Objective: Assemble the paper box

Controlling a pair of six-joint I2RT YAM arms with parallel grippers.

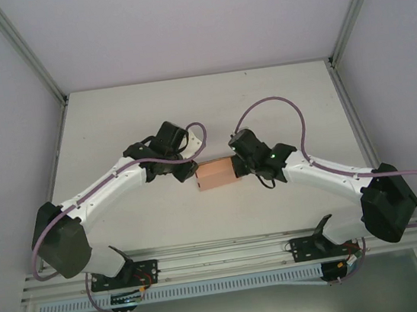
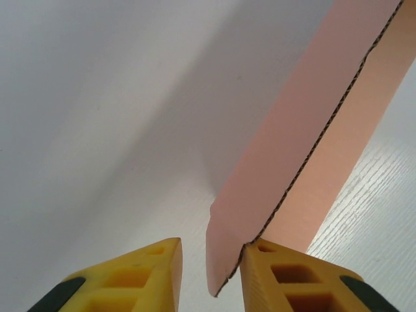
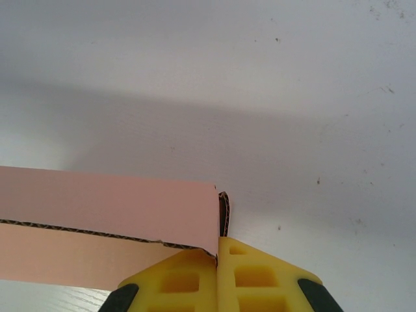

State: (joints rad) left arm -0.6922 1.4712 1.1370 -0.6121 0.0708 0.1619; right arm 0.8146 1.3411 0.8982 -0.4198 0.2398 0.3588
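Top external: paper box (image 1: 215,175) between left claw (image 1: 192,173), right claw (image 1: 236,169).

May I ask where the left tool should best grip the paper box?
Likely the paper box by its left end wall, coming edge-on from the left: it stands inside the open left tool, and the right tool pinches the other end.

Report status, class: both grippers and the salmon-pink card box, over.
Left gripper open, straddling salmon-pink corrugated card box edge. Right gripper shut on its opposite end. Box between both arms, above white table.
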